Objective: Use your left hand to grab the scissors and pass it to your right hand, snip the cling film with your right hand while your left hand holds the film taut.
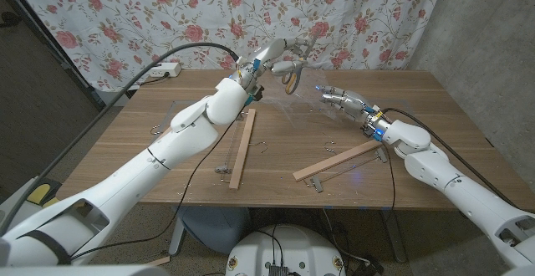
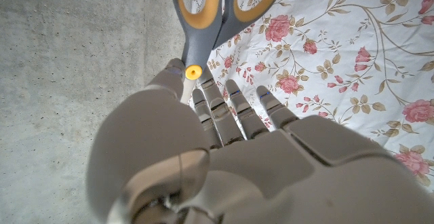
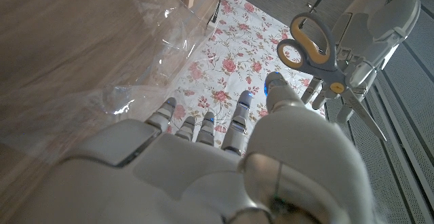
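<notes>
The scissors [image 1: 292,69] have grey handles lined with orange and a yellow pivot [image 2: 193,71]. My left hand [image 1: 269,57] holds them in the air over the table's far side, gripping near the pivot, with the handle loops [image 3: 308,43] turned toward my right hand. My right hand [image 1: 344,100] hovers a short way to the right of the scissors, fingers spread, holding nothing and not touching them. The clear cling film [image 1: 288,134] hangs loosely over the table; its crinkled edge [image 3: 146,61] shows beyond my right hand [image 3: 217,159].
The wooden table [image 1: 125,155] carries small metal hooks near the slats. A white power strip [image 1: 159,71] with a cable sits at the back left. A floral curtain [image 1: 167,8] hangs behind the table.
</notes>
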`<state>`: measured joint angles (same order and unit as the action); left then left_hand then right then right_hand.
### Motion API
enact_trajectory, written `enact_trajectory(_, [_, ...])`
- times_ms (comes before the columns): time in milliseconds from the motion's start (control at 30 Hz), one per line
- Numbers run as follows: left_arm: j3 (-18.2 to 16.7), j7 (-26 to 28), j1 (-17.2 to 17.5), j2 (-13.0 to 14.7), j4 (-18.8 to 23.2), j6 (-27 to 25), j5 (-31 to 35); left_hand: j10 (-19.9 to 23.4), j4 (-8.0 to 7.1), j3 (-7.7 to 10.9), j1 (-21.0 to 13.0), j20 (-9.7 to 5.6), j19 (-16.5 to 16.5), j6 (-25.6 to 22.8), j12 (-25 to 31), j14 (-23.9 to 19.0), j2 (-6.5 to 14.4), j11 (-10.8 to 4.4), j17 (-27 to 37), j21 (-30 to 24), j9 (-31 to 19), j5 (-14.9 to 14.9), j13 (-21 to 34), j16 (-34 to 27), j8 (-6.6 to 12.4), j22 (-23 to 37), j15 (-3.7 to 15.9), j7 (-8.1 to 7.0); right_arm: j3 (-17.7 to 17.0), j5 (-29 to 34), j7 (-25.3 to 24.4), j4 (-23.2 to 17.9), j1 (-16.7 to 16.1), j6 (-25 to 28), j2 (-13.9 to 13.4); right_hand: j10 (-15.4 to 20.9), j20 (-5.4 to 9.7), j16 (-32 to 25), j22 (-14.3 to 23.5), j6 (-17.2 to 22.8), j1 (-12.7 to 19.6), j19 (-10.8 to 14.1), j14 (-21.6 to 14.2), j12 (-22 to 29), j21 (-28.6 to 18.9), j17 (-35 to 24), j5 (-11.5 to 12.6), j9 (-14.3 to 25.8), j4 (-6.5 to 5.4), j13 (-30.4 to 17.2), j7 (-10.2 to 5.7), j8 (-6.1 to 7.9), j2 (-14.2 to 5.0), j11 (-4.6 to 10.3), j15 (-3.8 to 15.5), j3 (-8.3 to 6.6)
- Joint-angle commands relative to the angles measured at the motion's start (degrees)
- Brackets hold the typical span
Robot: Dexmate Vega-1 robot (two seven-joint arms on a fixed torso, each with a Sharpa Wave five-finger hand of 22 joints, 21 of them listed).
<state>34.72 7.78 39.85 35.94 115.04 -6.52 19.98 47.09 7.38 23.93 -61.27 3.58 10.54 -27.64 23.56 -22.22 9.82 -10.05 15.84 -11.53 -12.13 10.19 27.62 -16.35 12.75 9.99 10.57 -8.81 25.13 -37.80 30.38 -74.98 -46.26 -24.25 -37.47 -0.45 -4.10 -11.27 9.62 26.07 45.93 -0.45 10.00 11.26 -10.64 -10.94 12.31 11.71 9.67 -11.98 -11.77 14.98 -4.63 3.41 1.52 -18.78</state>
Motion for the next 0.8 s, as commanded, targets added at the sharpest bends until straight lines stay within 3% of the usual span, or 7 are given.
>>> enact_trajectory(33, [0.4, -0.3, -0.5, -1.0, -1.6, 1.3, -0.9, 2.9, 0.00, 0.32, 0.0, 0.57, 0.1, -0.5, 0.5, -0.2, 0.4, -2.78, 0.3, 0.0, -0.1, 0.2, 0.7, -0.4, 0.15, 0.2, 1.06, -0.13, 0.2, -0.1, 0.6, 0.9, 0.4, -1.7, 1.2, -0.4, 0.07, -0.4, 0.1, -0.1, 0.0, 0.3, 2.3, 0.1, -0.2, -0.1, -0.3, 0.2, -0.33, 0.0, -0.51, -0.21, 0.85, 0.57, 1.15, 0.20])
enact_trajectory(300, [0.9, 0.2, -0.8, -1.7, -2.4, 1.8, -0.7, 2.9, -0.02, 0.31, 0.0, 0.56, 0.1, -0.5, 0.5, -0.2, 0.4, -2.78, 0.3, 0.0, -0.1, 0.2, 0.8, -0.5, 0.12, 0.2, 0.97, -0.09, 0.4, 0.3, -1.3, 1.1, 0.0, -2.6, 2.9, 0.3, 0.48, -0.6, 0.1, 1.8, -0.4, 0.6, 1.9, 0.5, -0.2, -0.2, -1.2, 0.1, -0.67, 0.0, -0.58, -0.02, 2.15, 2.19, 2.03, 1.16])
enact_trajectory(533, [1.5, 0.8, -0.9, -2.1, -2.8, 2.1, 0.4, 2.9, 0.02, 0.38, -0.1, 0.57, 0.1, -0.5, 0.4, -0.1, 0.4, -2.78, 0.4, 0.0, -0.1, 0.2, 0.8, -0.5, 0.08, 0.2, 1.03, -0.08, 0.4, 1.0, -5.1, 0.5, -0.8, -3.0, 4.5, 3.0, 0.29, -1.2, 0.1, 7.2, -0.2, 1.4, 0.4, 1.4, -0.3, -0.3, -0.8, -0.1, -0.96, 0.1, -0.59, 0.86, 4.03, 4.69, 3.00, 2.75])
enact_trajectory(800, [1.9, 1.6, -0.8, -2.7, -3.2, 2.2, 1.1, 3.0, 0.00, 0.43, 0.0, 0.57, 0.1, -0.5, 0.4, -0.1, 0.4, -2.78, 0.4, 0.0, -0.1, 0.2, 0.9, -0.5, 0.05, 0.2, 0.97, -0.12, 0.5, 0.3, -6.9, 0.4, -1.3, -3.0, 6.2, 5.5, -0.43, -1.6, 0.1, 11.9, 0.4, 2.4, -0.8, 1.9, -0.4, -0.3, 0.0, -0.3, -1.20, 0.1, -0.68, 1.38, 5.51, 5.78, 3.49, 4.24])
